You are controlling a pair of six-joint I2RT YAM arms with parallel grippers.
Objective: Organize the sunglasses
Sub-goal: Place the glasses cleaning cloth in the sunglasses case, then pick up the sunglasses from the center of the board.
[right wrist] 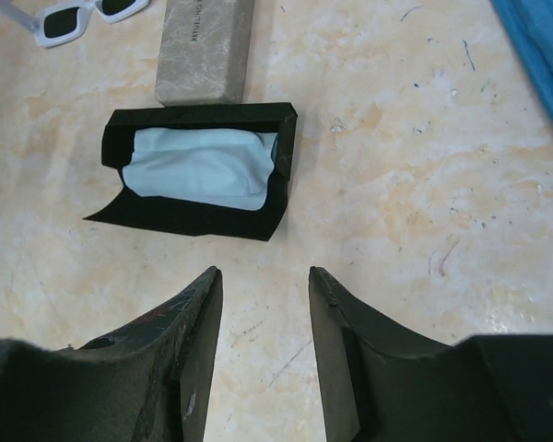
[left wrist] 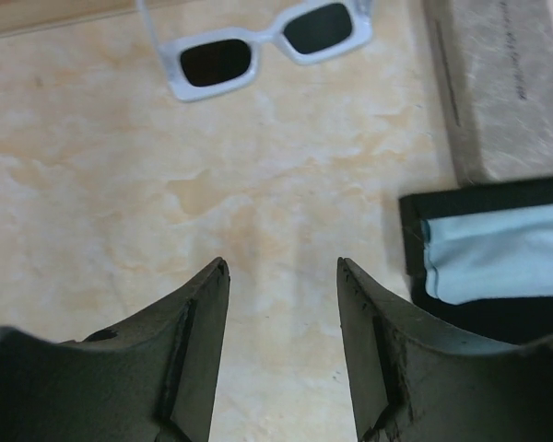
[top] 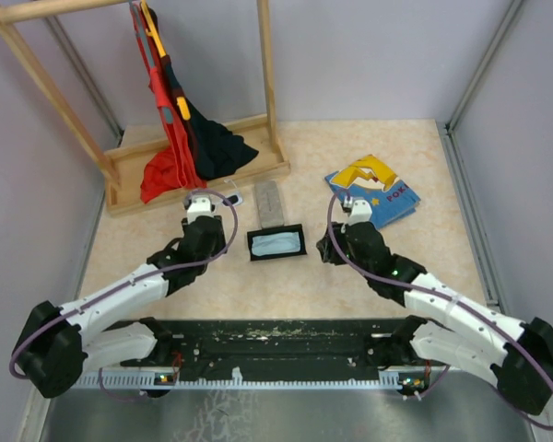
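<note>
A pair of white-framed sunglasses point(left wrist: 258, 46) with dark lenses lies unfolded on the marble tabletop, seen also at the top left of the right wrist view point(right wrist: 74, 18). My left gripper point(left wrist: 281, 264) hovers open a short way in front of it, nothing between its fingers. My right gripper point(right wrist: 263, 272) is open too, over bare tabletop just right of an open black case point(right wrist: 198, 117). Seen from above, the left gripper point(top: 199, 201) and right gripper point(top: 354, 204) flank the two cases.
The black case point(top: 276, 257) holds a light-blue cloth point(right wrist: 198, 168). A closed grey oblong case point(top: 270, 203) lies just behind it. A colourful folded cloth lies at the right. A wooden rack point(top: 203, 175) hung with red and black clothes stands at the back left.
</note>
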